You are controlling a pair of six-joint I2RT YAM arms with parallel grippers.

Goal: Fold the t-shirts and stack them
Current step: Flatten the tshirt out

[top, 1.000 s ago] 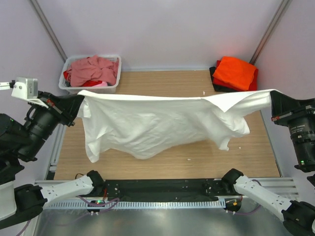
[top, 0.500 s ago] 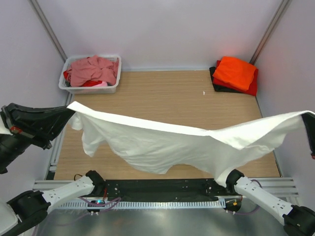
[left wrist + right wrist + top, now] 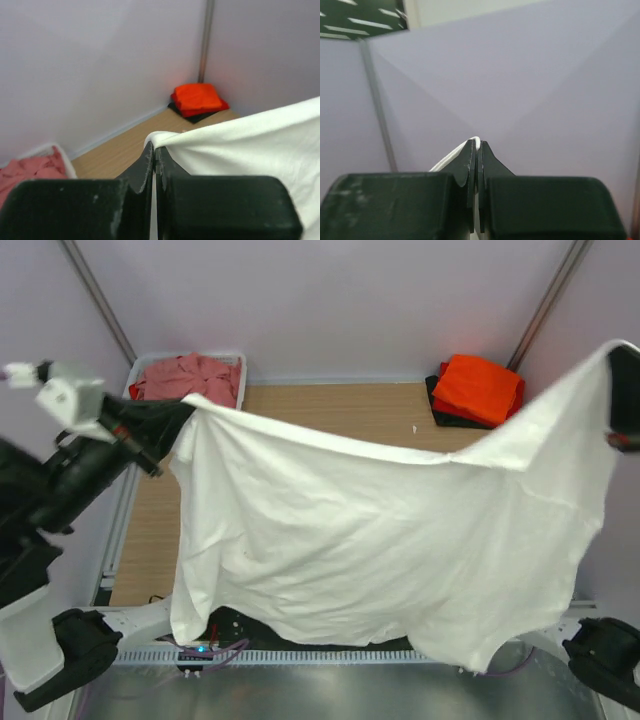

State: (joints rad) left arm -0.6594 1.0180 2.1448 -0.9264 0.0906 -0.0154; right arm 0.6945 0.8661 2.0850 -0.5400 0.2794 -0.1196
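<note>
Top external view: the white t-shirt (image 3: 380,540) now hangs as a full sheet between both arms, raised high with its lower hem dropping toward the near edge. Half a second ago it sagged low over the table (image 3: 330,410), and a second ago it was stretched out further back. The left gripper (image 3: 154,150) is clamped on one edge of the cloth, jaws pressed together. The right gripper (image 3: 478,146) likewise pinches a white fold. Judgement: the garment is shaken open and ready for laying flat, and no fold is made yet. The orange t-shirt (image 3: 482,385) lies folded at the far right corner
</note>
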